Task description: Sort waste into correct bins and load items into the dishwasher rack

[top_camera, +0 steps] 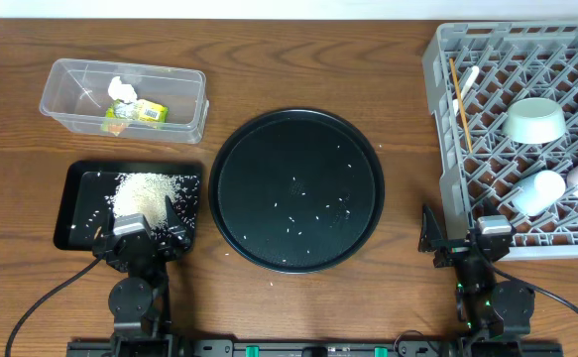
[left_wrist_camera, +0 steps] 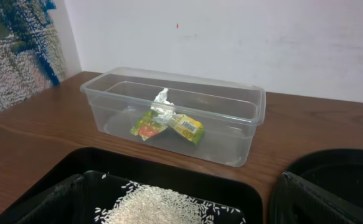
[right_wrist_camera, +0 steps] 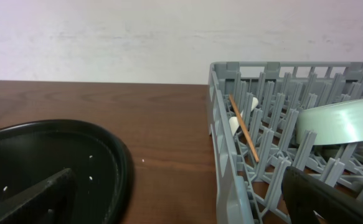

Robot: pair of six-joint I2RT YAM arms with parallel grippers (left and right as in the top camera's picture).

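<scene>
Lying just ahead of the left claw (top_camera: 135,222), rice (top_camera: 142,190) in black tray (top_camera: 74,214)

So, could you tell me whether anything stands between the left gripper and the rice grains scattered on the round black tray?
Nothing visible does. The left gripper hangs over the shallow black tray; only bare table and the round tray's rim precede the rice grains.

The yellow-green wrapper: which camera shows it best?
The left wrist view. There the wrapper is near and clear, lying inside the tub beside the tissue. The overhead view shows it only as a small bright patch in the tub. The right wrist view does not show it at all.
</scene>
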